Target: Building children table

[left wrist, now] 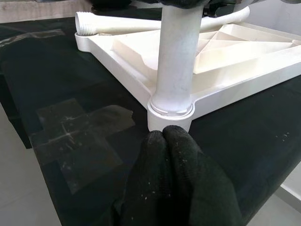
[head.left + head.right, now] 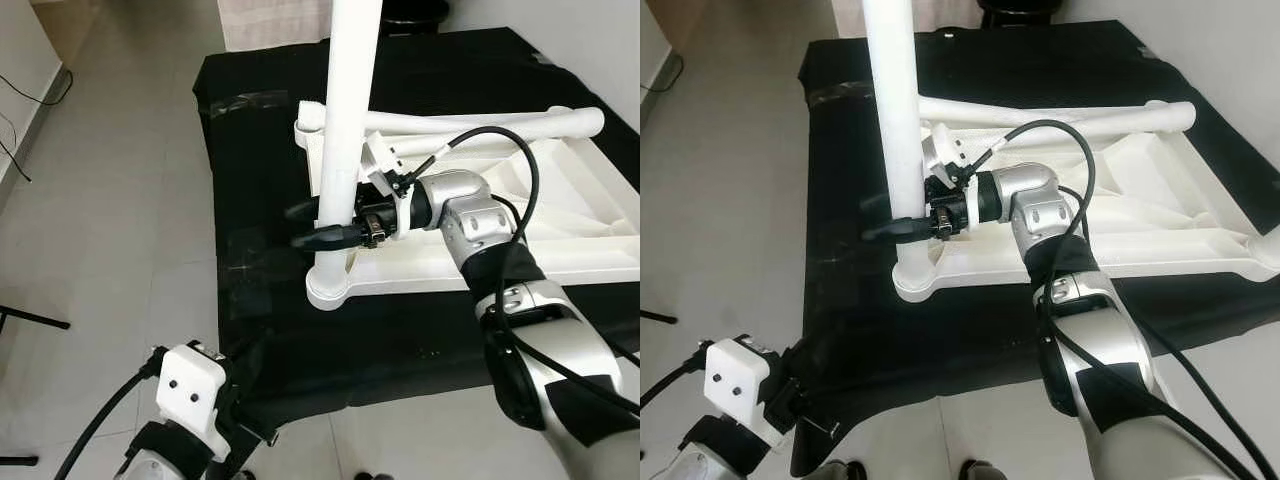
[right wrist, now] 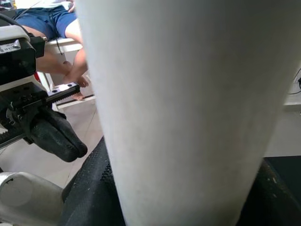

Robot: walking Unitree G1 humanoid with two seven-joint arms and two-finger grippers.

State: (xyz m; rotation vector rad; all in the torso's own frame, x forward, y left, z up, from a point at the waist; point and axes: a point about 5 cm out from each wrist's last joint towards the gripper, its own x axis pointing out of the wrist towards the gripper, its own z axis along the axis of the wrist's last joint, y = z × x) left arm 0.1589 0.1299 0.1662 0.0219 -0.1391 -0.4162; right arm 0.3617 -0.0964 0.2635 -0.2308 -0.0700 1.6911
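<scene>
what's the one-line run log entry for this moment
stage: leg fitting | right gripper: fingers around upright table leg seated in corner socket of upturned tabletop | left gripper: shut, low near that corner | loose leg lying on tabletop

Head pair looks down; wrists near leg (image 1: 175,56)

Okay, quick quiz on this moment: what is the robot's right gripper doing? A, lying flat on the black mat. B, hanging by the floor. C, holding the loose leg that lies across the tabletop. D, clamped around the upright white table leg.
D: the right gripper has its black fingers on either side of the upright white table leg, just above the corner socket of the upturned tabletop.
</scene>
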